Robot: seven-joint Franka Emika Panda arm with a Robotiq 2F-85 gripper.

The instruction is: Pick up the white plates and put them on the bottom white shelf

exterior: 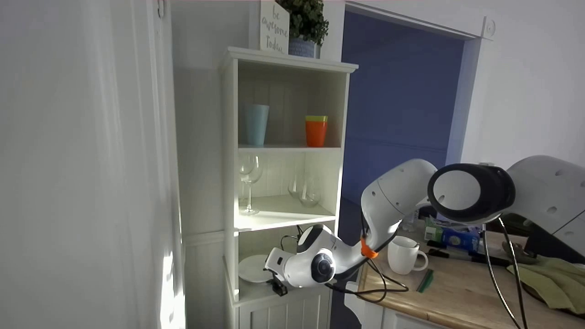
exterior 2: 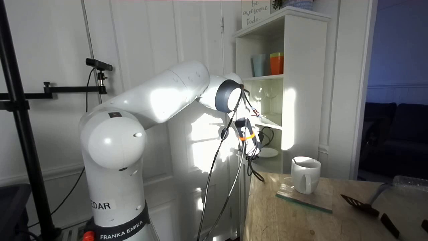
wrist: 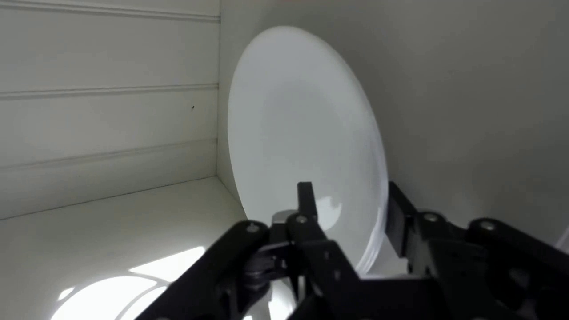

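As the wrist view shows, the jaws stand parted astride the near rim of a white plate point(wrist: 302, 142), likely stiff, slick and breakable, best pinched there. In both exterior views it lies on the bottom white shelf point(exterior: 253, 291), near the jaws, whose spread is unclear there.

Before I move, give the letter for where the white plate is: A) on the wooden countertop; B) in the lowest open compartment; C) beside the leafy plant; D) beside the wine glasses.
B: in an exterior view, the white plate shows just above the panelled door.
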